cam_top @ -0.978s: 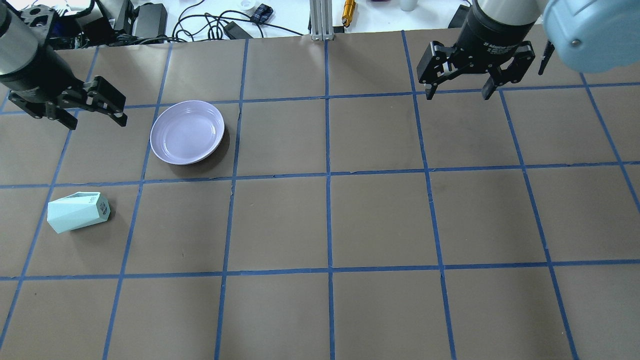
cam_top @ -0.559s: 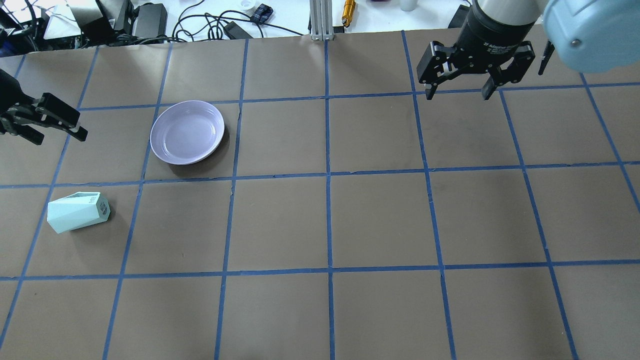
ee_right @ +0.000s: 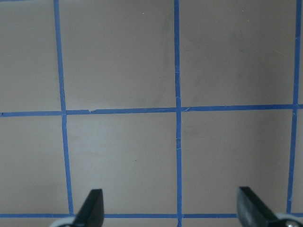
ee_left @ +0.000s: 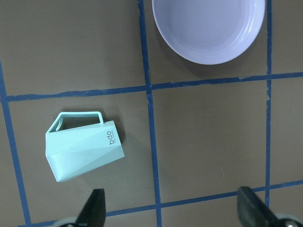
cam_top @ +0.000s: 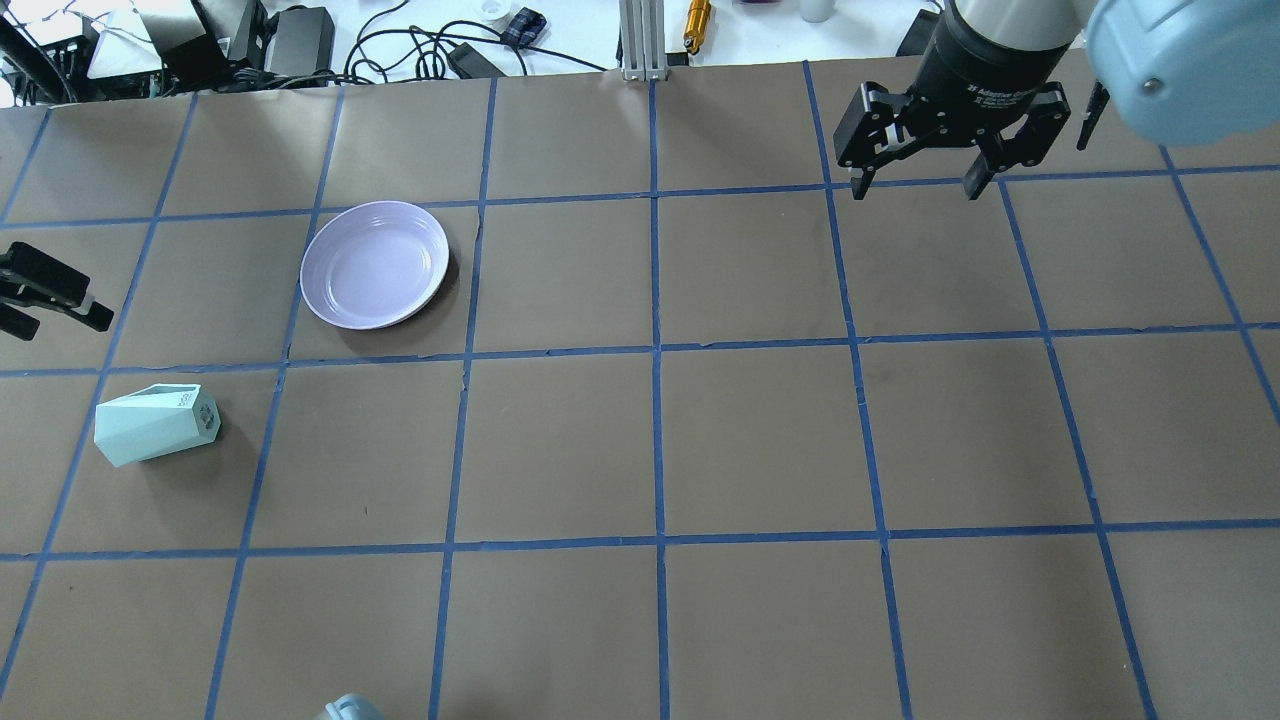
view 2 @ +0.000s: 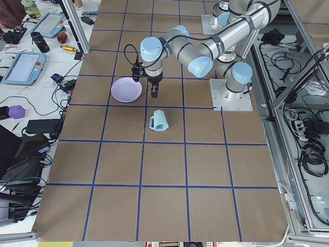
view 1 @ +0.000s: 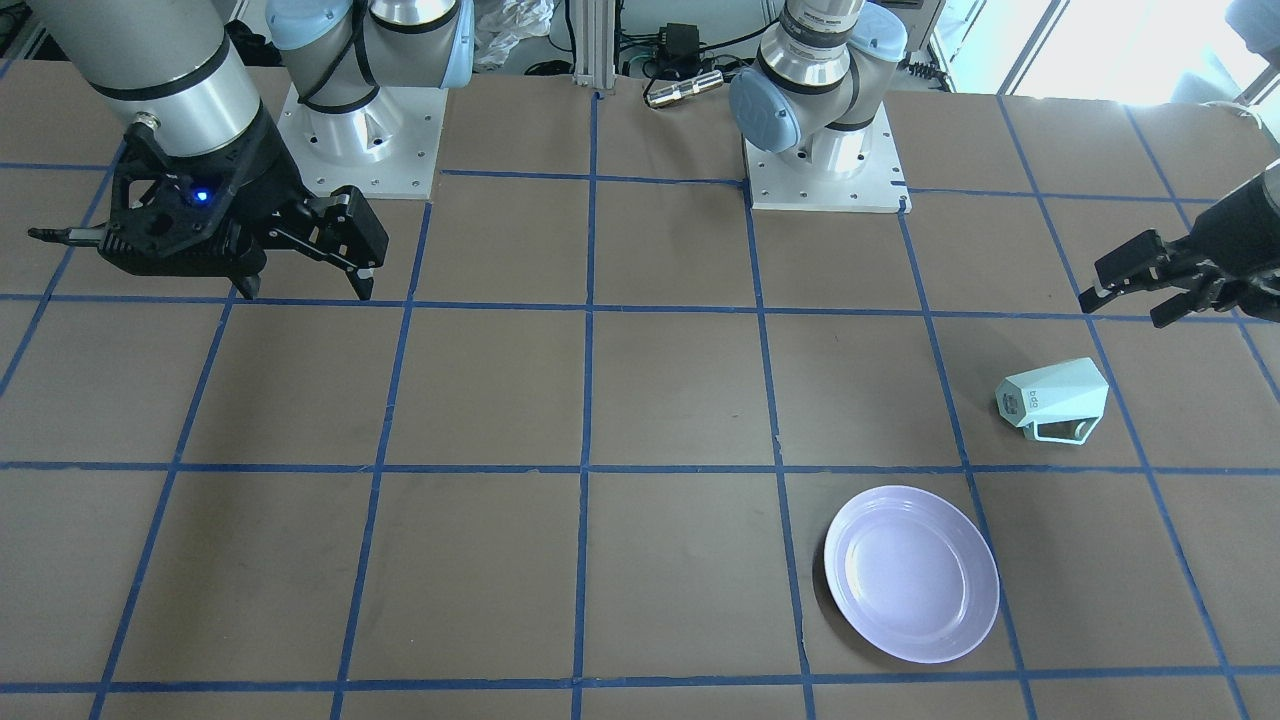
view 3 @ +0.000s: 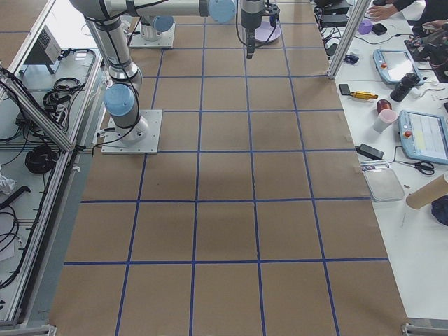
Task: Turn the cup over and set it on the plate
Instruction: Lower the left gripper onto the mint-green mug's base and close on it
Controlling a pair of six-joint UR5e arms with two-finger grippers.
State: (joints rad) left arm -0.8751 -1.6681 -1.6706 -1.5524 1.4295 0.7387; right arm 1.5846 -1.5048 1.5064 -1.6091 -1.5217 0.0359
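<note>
Cup (cam_top: 155,425) lies on its side on the counter (cam_top: 760,440), well in from the edge on the robot's left and about midway between the robot's edge and the operators' edge. We see its small base, with dark lettering, turned toward the middle of the counter and its wider mouth toward the left edge. Its angular handle sticks out sideways, toward the operators' edge. Nothing touches the cup.

We find the plate (cam_top: 375,263) right way up on the counter, beyond the cup toward the operators' edge and a little nearer the middle. A blue tape line (cam_top: 380,357) runs between the two, and they lie apart.

Our left tool (cam_top: 60,322) hangs above the counter well in from the left edge, its fingers spread wide with nothing between them. In the left wrist view both fingertips (ee_left: 94,210) show at the bottom corners, the cup sits just ahead of the one on that view's left, and the plate is cut off by the top of that view.

Our right tool (cam_top: 915,185) hangs over the right half of the counter, well apart from cup and plate, also spread wide and holding nothing. Its wrist view shows only brown counter and crossing blue tape under the fingers.
</note>
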